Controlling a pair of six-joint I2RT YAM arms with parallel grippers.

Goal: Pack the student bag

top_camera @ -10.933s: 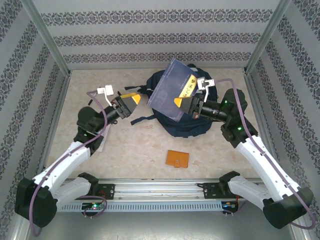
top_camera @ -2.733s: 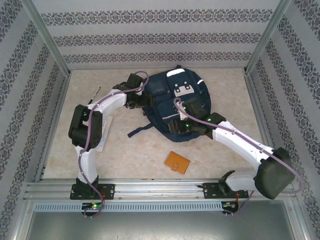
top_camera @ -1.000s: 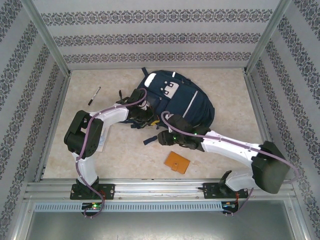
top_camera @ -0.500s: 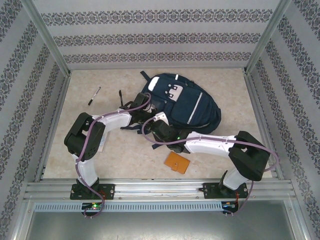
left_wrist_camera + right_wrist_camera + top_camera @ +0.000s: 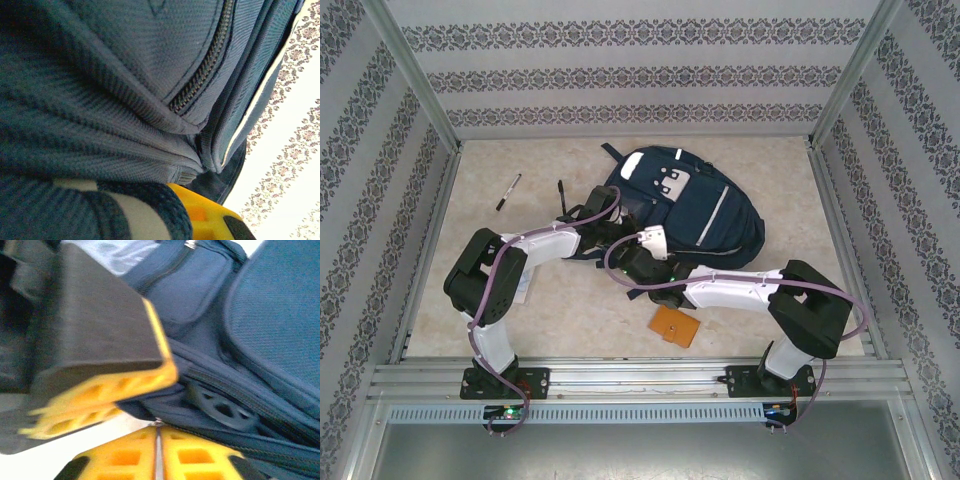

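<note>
1. The navy bag [image 5: 700,205] lies flat on the table [image 5: 520,150], centre to far side, with its white-patched front pocket facing up and both arms reaching to its near-left edge.
2. Seen close from the left wrist, the bag's ribbed fabric bunches in folds around a dark zip [image 5: 200,85], and a thin white stripe [image 5: 250,115] runs down its side.
3. The left claw [image 5: 611,223] sits against the bag's left edge. One yellow finger [image 5: 207,217] shows under a fold of fabric, but whether it grips anything cannot be told.
4. The right claw [image 5: 157,436] has its yellow pads pressed together with only a hairline between them. The tips touch the bag's lower seam, where a small metal glint shows. Whether anything is pinched there is unclear.
5. A round black buckle [image 5: 220,409] sits on the seam just beside those tips.
6. The two claws are close together, the left one's black-and-yellow finger just above the right's in the right wrist view.
7. An orange-brown wallet [image 5: 673,325] lies flat on the table near the right forearm, apart from the bag.
8. A white pen [image 5: 509,190] and a dark pen [image 5: 561,191] lie left of the bag, well apart from it.
</note>
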